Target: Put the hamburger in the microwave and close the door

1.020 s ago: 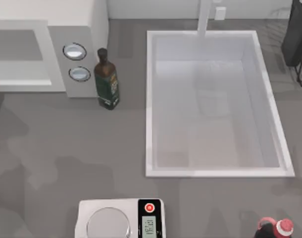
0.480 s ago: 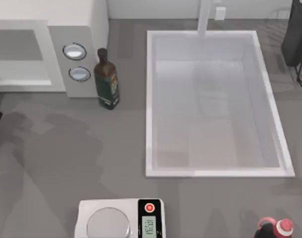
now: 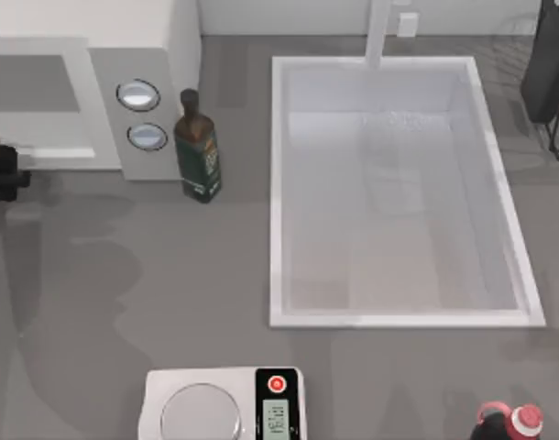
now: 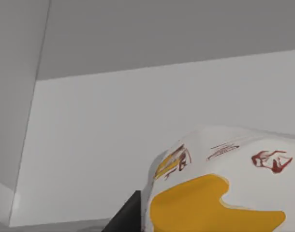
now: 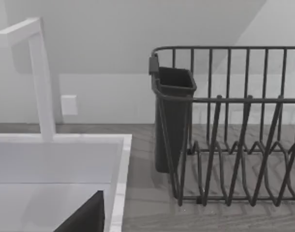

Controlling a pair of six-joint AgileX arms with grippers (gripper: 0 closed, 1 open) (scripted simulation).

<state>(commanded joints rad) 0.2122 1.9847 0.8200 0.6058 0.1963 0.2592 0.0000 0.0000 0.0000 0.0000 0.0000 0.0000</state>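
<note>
At the far left edge of the top view, the left end effector (image 3: 3,170) shows as a dark shape just in front of the microwave (image 3: 87,55), level with the lower edge of its open front. In the left wrist view the hamburger (image 4: 220,183), wrapped in white paper with a yellow patch and small red marks, sits right against the camera with a dark finger (image 4: 125,217) beside it, and the pale inner wall of the microwave stands behind it; whether the fingers are clamped on the wrapper I cannot tell. The grey panel with two round knobs (image 3: 138,95) faces forward on the microwave's right part, and a dark green bottle (image 3: 197,147) stands upright on the grey bench (image 3: 169,275) just beside it. The white sink (image 3: 399,192) takes up the middle and right of the bench, and a scale (image 3: 224,405) sits at the near edge. The right wrist view looks across the sink corner to a dark wire dish rack (image 5: 234,125) with a cutlery cup.
</note>
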